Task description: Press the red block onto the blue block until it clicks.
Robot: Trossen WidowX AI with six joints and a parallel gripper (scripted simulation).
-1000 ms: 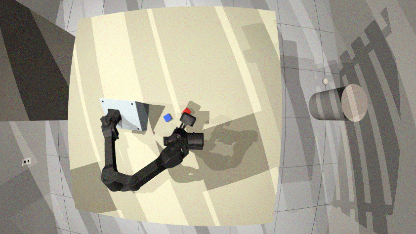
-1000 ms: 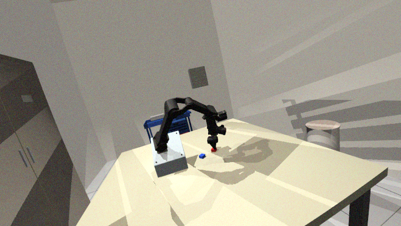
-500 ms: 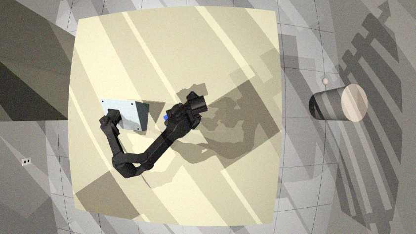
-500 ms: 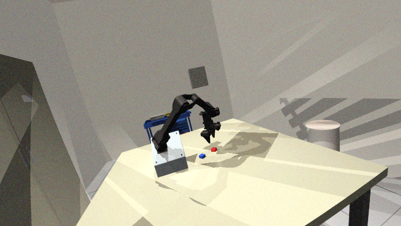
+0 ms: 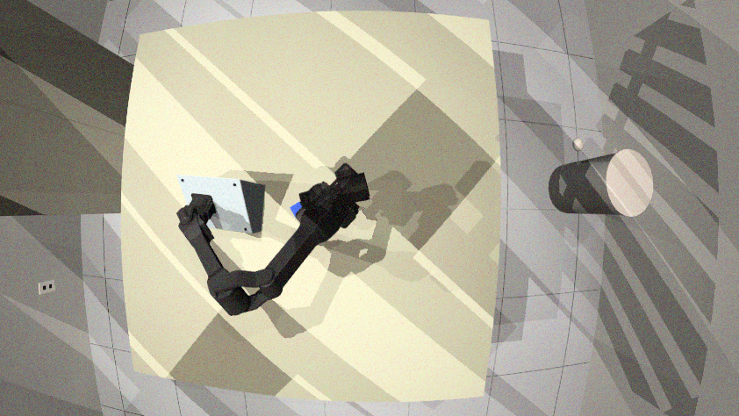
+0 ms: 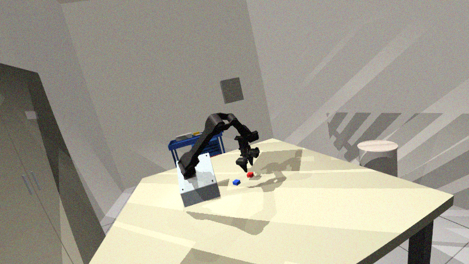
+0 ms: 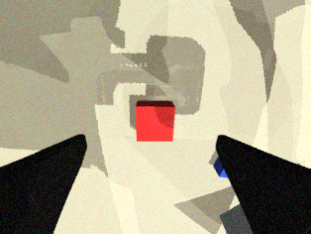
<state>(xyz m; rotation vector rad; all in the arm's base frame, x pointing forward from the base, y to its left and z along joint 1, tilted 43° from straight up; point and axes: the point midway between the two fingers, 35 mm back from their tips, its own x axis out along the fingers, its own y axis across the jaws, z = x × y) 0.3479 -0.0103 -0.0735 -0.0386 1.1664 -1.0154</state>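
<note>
The blue cart [image 6: 190, 141] behind the table [image 5: 413, 335] [image 6: 311, 209] [image 7: 149, 198] carries a flat grey item [image 6: 183, 136] and a small yellow item [image 6: 196, 133] on its top; its lower contents cannot be made out. The grey cylinder with a pale pinkish top [image 5: 629, 183] [image 6: 377, 157] stands beyond the table; whether it is a container cannot be determined.

The small, bright red block [image 6: 249, 174] [image 7: 155, 123] lies on the table, apart from the small blue block [image 5: 295, 209] [image 6: 236, 182] [image 7: 221, 169]. In the wrist view its upper face reads nearly square, shadow darkens one corner, and a dark red side shows along one edge.

The black gripper [image 5: 331, 204] [image 6: 248, 167] [image 7: 152, 141] is wide open above the red block, nothing held; the block appears between the fingertips in the wrist view.

Obstructions noted: the arm and gripper hide the red block from the top view and cover part of the blue one; a finger cuts across the blue block in the wrist view. Any studs or connecting features are too small to verify.
</note>
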